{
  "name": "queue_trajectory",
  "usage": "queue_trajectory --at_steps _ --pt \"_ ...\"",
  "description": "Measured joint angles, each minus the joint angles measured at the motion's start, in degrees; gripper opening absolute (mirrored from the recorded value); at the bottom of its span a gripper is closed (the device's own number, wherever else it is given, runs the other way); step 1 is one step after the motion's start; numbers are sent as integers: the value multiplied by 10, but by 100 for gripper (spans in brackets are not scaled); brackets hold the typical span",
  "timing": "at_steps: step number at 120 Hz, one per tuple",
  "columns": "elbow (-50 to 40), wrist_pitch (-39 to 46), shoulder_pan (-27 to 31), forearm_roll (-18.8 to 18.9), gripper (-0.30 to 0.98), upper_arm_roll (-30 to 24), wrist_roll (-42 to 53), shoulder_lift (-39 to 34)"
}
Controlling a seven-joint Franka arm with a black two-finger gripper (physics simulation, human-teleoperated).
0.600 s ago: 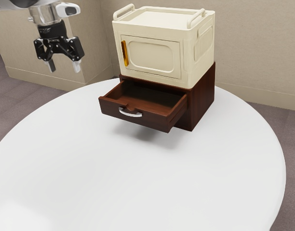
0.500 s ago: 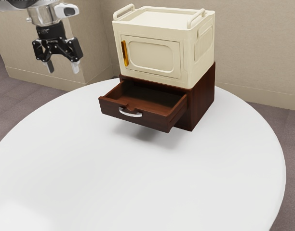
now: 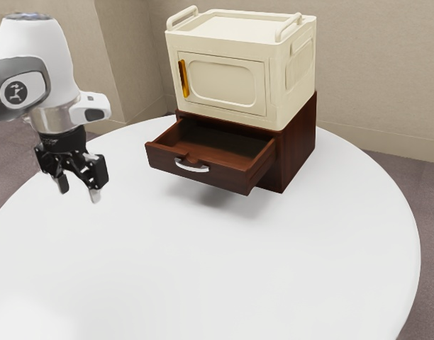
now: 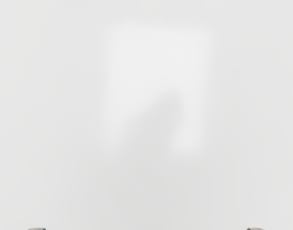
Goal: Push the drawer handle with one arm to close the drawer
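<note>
The black gripper (image 3: 78, 194) hangs fingers-down at the exterior view's left, its fingers apart with nothing between them. To its right in that view, a dark brown drawer (image 3: 203, 166) stands pulled out of its wooden cabinet (image 3: 297, 145). A curved silver handle (image 3: 191, 166) is on the drawer's front panel, with a wide gap between it and the gripper. In the wrist view the two fingertips of the gripper (image 4: 146, 229) show far apart at the lower edge, over the white surface.
A cream box (image 3: 227, 74) with an orange door handle (image 3: 184, 78) rests on top of the cabinet. Both stand on the round white table (image 3: 224, 283), near its far edge. Beige walls (image 3: 373, 71) rise behind.
My hand has come down and slightly toward the exterior view's left, and more of the arm is in sight. The drawer and the cream box have not moved.
</note>
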Motion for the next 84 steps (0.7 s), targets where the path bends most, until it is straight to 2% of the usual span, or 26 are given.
queue_trajectory --at_steps 44,64,84 --pt "22 143 0 -21 28 -30 -17 149" --pt "57 181 2 -23 17 -38 -26 201" --pt "105 198 -3 -18 11 -45 -33 256"
